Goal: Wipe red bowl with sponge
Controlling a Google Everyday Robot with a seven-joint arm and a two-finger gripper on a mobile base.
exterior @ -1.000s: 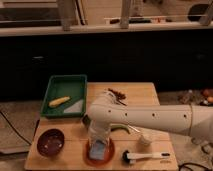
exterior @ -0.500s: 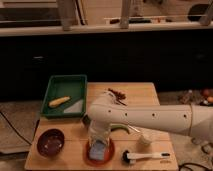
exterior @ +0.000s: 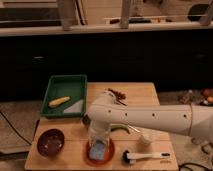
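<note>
Two bowls sit on the pale wooden desk (exterior: 150, 95): a deep dark maroon bowl (exterior: 51, 142) near the 8 o'clock corner, and the shallow, round, orange-red bowl (exterior: 111, 151) at the 6 o'clock edge. The small pale blue-grey rectangular sponge (exterior: 98, 149) lies inside the red bowl, on its floor. The tool (exterior: 99, 136) stands straight over it, at the end of the white robot arm (exterior: 150, 117) that reaches in from 3 o'clock. It hangs still above the sponge's top, though I cannot tell whether it is open, closed or gripping the block.

A white-handled brush with a dark head (exterior: 145, 156) lies just beside the red bowl at its 3 o'clock. A green rectangular plastic tray (exterior: 67, 77) holding a yellow oblong item (exterior: 59, 101) sits at 11 o'clock, well apart.

By my reading the wiping step is not yet under way (sponge not pressed into the bowl). The wiping calls for steady downward pressure and a sweep across the bowl's floor, without pushing the light bowl toward the desk edge.
</note>
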